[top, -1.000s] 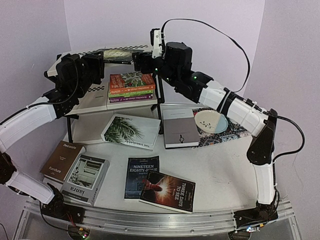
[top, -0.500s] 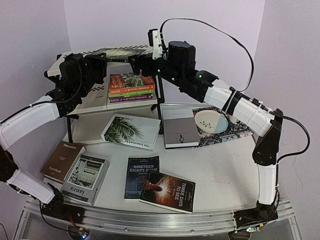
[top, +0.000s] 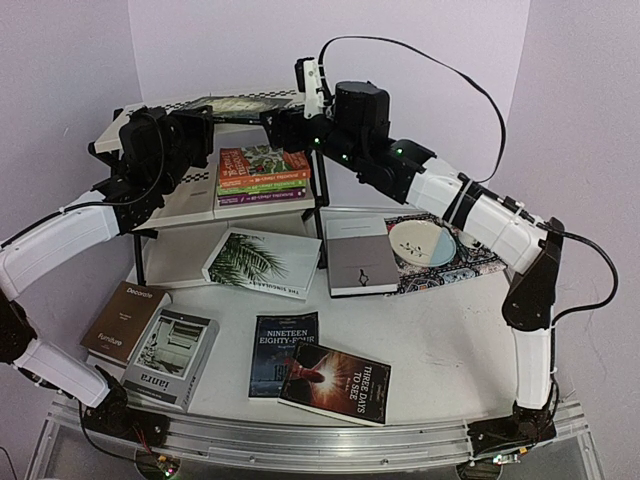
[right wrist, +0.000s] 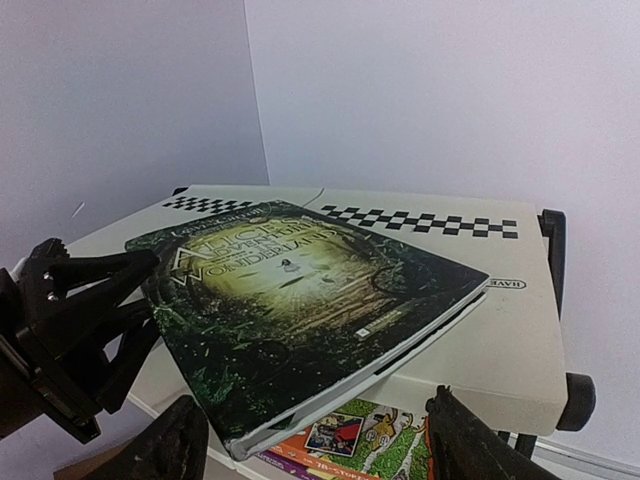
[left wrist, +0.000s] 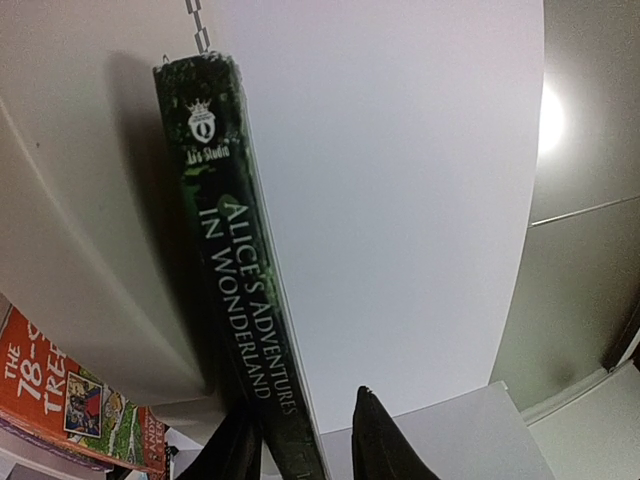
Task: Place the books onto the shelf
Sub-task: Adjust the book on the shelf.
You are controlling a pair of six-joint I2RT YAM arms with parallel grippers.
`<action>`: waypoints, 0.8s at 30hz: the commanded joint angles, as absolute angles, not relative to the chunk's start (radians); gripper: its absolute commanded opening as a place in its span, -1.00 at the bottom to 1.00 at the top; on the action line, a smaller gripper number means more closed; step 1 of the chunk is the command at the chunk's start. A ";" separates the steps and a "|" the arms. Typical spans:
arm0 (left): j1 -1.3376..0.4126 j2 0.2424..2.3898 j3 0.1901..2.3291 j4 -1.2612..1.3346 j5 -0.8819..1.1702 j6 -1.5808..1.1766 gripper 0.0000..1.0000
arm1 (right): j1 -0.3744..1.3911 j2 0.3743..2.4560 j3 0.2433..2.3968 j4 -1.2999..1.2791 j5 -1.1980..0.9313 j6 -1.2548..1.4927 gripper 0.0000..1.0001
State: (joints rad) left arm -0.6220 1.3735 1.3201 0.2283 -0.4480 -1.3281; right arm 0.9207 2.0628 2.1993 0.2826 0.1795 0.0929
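Note:
A dark green Alice in Wonderland book lies on the top tier of the shelf, its near corner hanging over the front edge. My left gripper is open around its spine from the left. My right gripper is open just in front of the overhanging corner, one finger on each side and neither touching. A stack of orange, green and purple books rests on the middle tier. Several more books lie flat on the table, including a white palm-leaf one and a grey one.
A bowl sits on a patterned placemat at the right. A brown book and a grey photo-cover one lie front left. Two dark novels overlap near the front centre. The shelf's black posts stand beside both grippers.
The right arm has drawn back slightly to the right. The dark green book now lies flatter on the top tier. The left arm has hardly moved.

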 commanded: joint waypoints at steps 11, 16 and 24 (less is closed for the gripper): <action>-0.621 1.365 1.365 0.265 -0.441 -1.318 -0.35 | 0.922 2.106 2.267 0.314 0.188 0.065 0.60; -0.621 1.365 1.364 0.265 -0.440 -1.321 -0.35 | 0.923 2.118 2.281 0.313 0.206 0.069 0.56; -0.621 1.364 1.354 0.265 -0.434 -1.329 -0.35 | 0.922 2.129 2.308 0.316 0.251 0.072 0.23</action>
